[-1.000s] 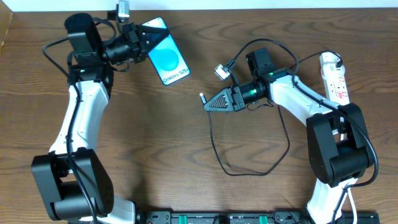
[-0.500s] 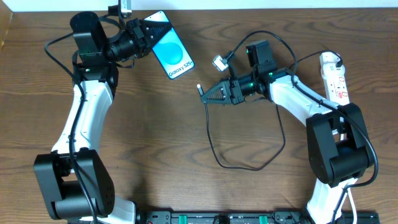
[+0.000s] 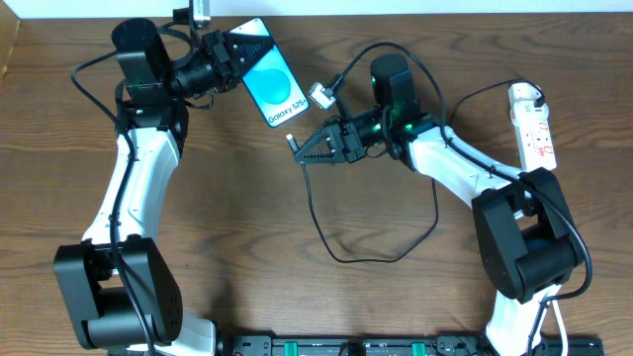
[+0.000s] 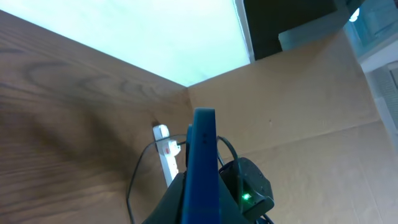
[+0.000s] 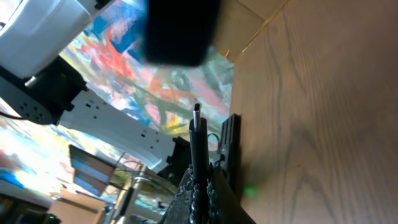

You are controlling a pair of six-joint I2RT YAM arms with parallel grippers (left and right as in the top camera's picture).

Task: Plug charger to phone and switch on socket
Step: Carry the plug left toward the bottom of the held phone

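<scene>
Charger tip [image 3: 291, 140] near phone [image 3: 269, 84] edge

- The overhead view is lit brightly and evenly, and everything in it is seen sharply.
- Soft, faint shadows are cast on the brown counter [image 3: 247, 218] just beside the arms and along the thin charger [image 3: 326, 222].
- The screen of the phone [image 3: 269, 87] is seen glowing bright blue.
- A small green light is seen on the right arm [image 3: 445, 163].
- In the left wrist view, the top is washed out to a pale white-blue, and the close phone edge is blurred.
- In the right wrist view, the charger tip is fairly sharp.
- The background there is smeared into blurry colours.
- A black block [image 5: 180, 31] at the top is out of focus.
- A faint green glow is seen on the wood there.
</scene>
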